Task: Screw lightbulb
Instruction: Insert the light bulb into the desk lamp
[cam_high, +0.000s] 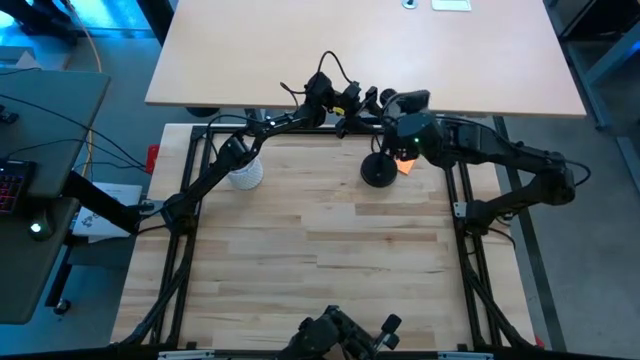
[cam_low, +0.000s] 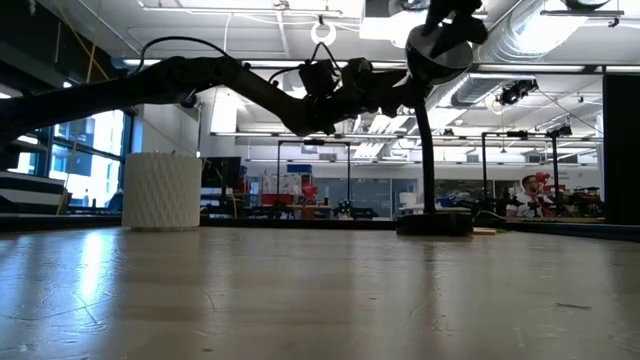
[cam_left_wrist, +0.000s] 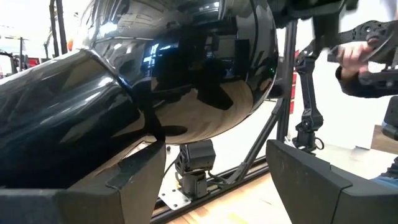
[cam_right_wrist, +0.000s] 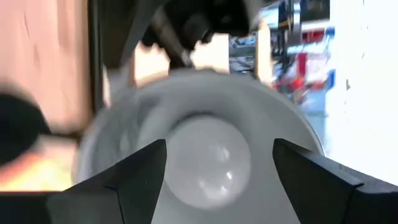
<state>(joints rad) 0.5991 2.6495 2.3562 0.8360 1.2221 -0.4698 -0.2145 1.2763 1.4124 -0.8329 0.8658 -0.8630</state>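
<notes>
A black desk lamp (cam_high: 379, 170) stands at the far edge of a wooden table (cam_high: 330, 250). The white bulb (cam_right_wrist: 208, 163) sits inside the lamp's shade (cam_right_wrist: 292, 134), seen from the open side. The right gripper (cam_right_wrist: 217, 171) is in front of the shade's open side, its fingers (cam_right_wrist: 134, 177) spread on either side of the bulb. The left gripper (cam_left_wrist: 214, 180) is against the glossy outside of the shade, fingers spread. A white cup (cam_high: 246, 175) stands left of the lamp.
</notes>
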